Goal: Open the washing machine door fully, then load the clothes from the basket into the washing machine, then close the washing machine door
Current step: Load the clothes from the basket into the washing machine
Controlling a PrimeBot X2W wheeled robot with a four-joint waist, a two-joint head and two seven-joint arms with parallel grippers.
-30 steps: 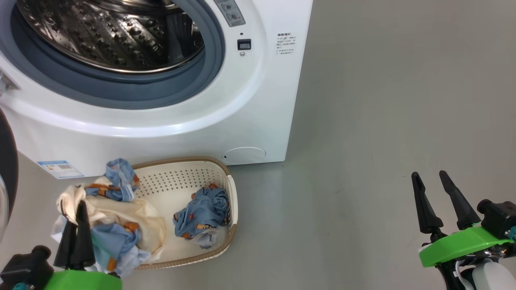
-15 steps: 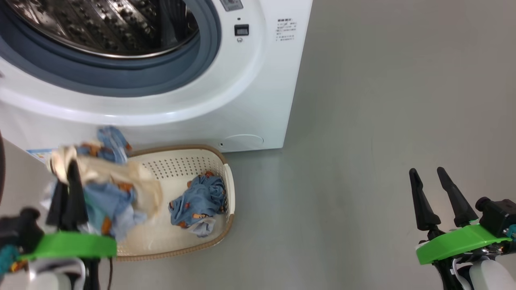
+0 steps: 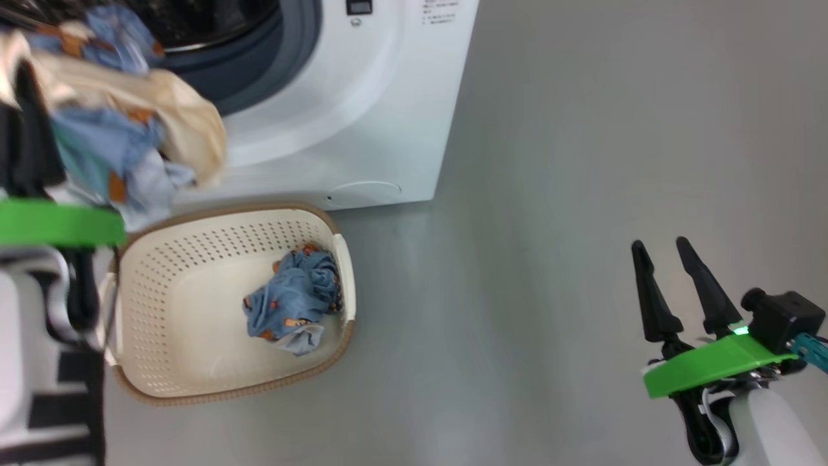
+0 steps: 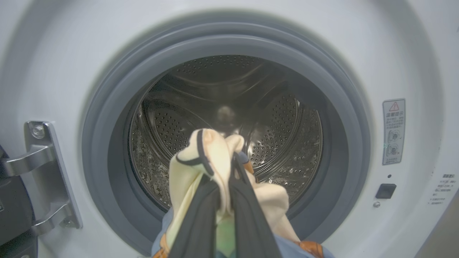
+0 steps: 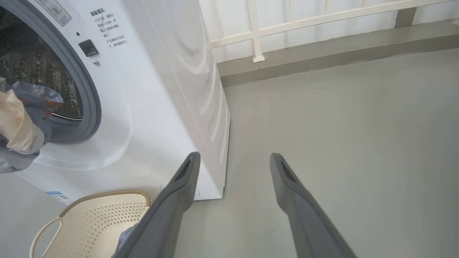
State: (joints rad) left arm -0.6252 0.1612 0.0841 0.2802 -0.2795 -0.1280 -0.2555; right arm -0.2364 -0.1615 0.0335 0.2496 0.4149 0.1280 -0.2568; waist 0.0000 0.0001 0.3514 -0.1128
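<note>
A bundle of clothes (image 3: pixel 123 123) is being gripped by the left tool (image 4: pixel 222 168), whose two dark fingers are being pressed together on the fabric. In the left wrist view a cream garment (image 4: pixel 195 161) with a thin black line is being pinched between them, with blue and orange cloth hanging beneath. The bundle is being held at the upper left of the head view, above the basket (image 3: pixel 194 382) and before the mouth of the washing machine (image 3: pixel 362 116).

In the left wrist view the steel drum (image 4: pixel 287 143) is being faced straight on at the centre of the frame, ringed by the grey-blue gasket (image 4: pixel 104 118). At the left edge of that frame the metal hinge (image 4: pixel 46 172) is being shown, with a dark sliver of the washing machine door (image 4: pixel 10 211) beside it at the lower left, swung away from the opening.

The basket is being left standing on the grey floor (image 3: pixel 582 194) at the lower left of the head view, just in front of the machine and near its round cap (image 3: pixel 365 193). One crumpled blue garment (image 3: pixel 291 304) with orange prints is being left lying inside, against the basket's right wall.

The right tool (image 3: pixel 660 244) is being held at the lower right of the head view, well apart from the basket, with its fingers spread wide apart over the floor.
</note>
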